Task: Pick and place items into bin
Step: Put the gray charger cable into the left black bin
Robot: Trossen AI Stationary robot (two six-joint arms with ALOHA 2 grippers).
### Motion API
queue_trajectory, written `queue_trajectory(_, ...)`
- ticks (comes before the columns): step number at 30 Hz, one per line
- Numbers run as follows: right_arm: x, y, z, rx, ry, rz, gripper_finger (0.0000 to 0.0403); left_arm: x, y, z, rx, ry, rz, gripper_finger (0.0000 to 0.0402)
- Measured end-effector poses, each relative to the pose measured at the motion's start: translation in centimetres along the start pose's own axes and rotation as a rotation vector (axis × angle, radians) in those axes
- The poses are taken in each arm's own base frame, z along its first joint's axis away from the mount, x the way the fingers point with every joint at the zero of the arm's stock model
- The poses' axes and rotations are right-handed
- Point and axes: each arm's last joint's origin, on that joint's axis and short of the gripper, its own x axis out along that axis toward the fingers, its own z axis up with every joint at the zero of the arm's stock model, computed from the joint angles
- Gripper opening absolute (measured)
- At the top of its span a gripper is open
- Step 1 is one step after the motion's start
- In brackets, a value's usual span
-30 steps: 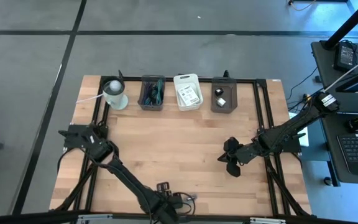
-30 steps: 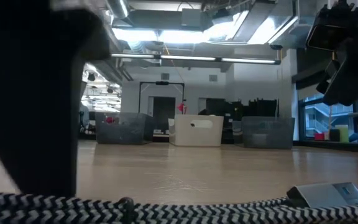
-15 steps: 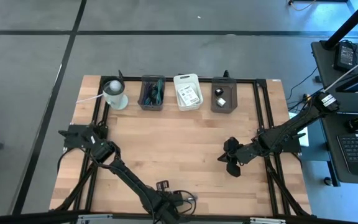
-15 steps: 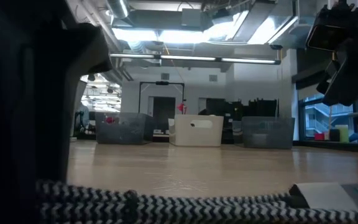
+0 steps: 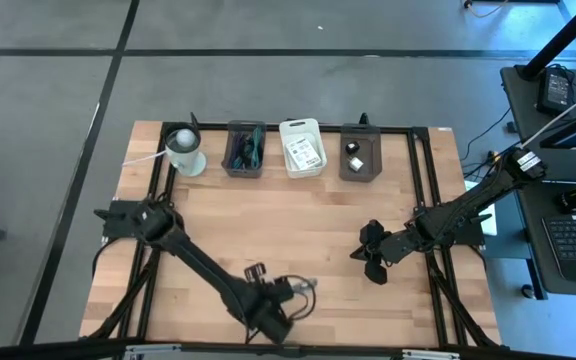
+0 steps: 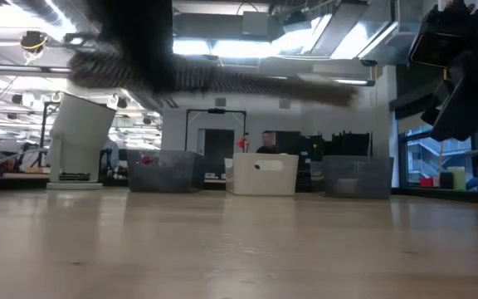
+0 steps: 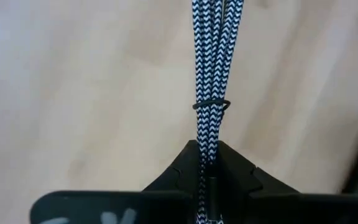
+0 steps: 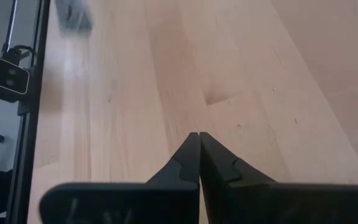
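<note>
Even, bright overhead light from ceiling strip lamps point(image 6: 247, 46) falls softly on the pale surface point(image 5: 298, 230), while the striped cable point(image 6: 214, 79) smears with motion blur in the low view.

No lettering, label, brand or number is showing clearly enough to read; the white printed cards point(image 5: 303, 152) are carrying print too small to decipher.
</note>
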Motion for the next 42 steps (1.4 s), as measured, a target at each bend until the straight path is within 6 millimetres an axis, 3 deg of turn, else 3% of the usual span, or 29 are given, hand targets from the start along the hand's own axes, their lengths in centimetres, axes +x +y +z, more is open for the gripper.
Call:
queue_trajectory(6, 0.0, 0.1, 0.1, 0.006, -0.012, 0.012, 0.0002, -4.3, 5.9, 4.3, -0.139, -0.127, 0.112, 0.0023)
queue_trajectory(11, 0.0, 0.2, 0.2, 0.017, -0.017, 0.016, 0.0002, -5.6, 12.7, 8.0, -0.395, -0.096, 0.232, 0.0023)
queue_trajectory(18, 0.0, 0.2, 0.2, 0.059, -0.016, 0.016, 0.0002, -4.4, 23.4, 13.0, -0.484, 0.050, 0.340, 0.0023)
queue_trajectory(22, 0.0, 0.1, 0.2, 0.077, -0.026, 0.007, 0.0002, -2.6, 29.3, 14.6, -0.509, 0.114, 0.361, 0.0023)
queue_trajectory(28, 0.0, -0.2, 0.5, 0.173, -0.120, -0.076, 0.0002, 0.4, 36.0, 14.4, -0.542, 0.198, 0.369, 0.0023)
queue_trajectory(32, 0.1, -0.8, 1.1, 0.219, -0.198, -0.146, 0.0002, 2.3, 39.4, 13.5, -0.582, 0.185, 0.331, 0.0023)
queue_trajectory(37, 0.3, -1.7, 2.2, 0.287, -0.260, -0.185, 0.0002, 3.2, 42.4, 11.2, -0.650, 0.175, 0.311, 0.0023)
queue_trajectory(42, 0.4, -2.8, 3.0, 0.334, -0.289, -0.229, 0.0002, 3.9, 43.7, 9.0, -0.689, 0.147, 0.252, 0.0023)
